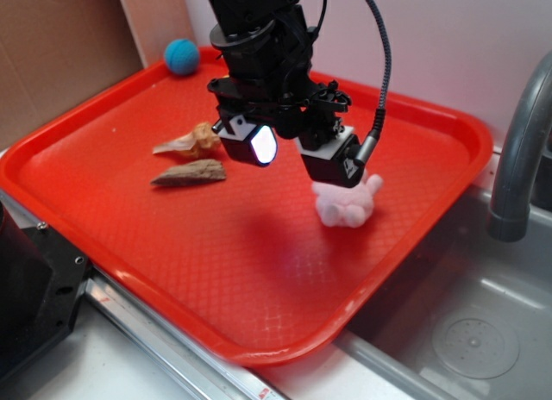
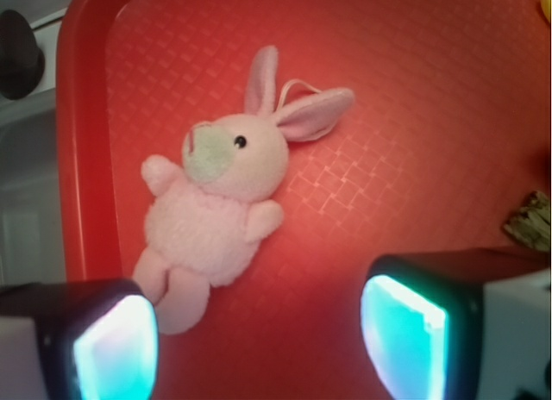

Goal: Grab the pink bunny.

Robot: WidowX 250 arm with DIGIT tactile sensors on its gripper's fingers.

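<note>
The pink bunny [image 1: 347, 204] lies on the red tray [image 1: 216, 279] near its right side, partly hidden behind my gripper in the exterior view. In the wrist view the pink bunny [image 2: 220, 202] lies on its back, ears pointing up-right, feet toward the left pad. My gripper [image 1: 302, 157] hovers above the tray just left of the bunny, open and empty. In the wrist view my gripper [image 2: 259, 348] shows two glowing pads [image 2: 116, 348] wide apart, with the bunny's feet beside the left one.
A blue ball [image 1: 182, 56] sits at the tray's far corner. Two brownish objects [image 1: 190, 171] lie left of the gripper. A metal sink [image 1: 466, 331] and a grey faucet [image 1: 522, 150] are at the right. The tray's rim [image 2: 82, 159] runs close beside the bunny.
</note>
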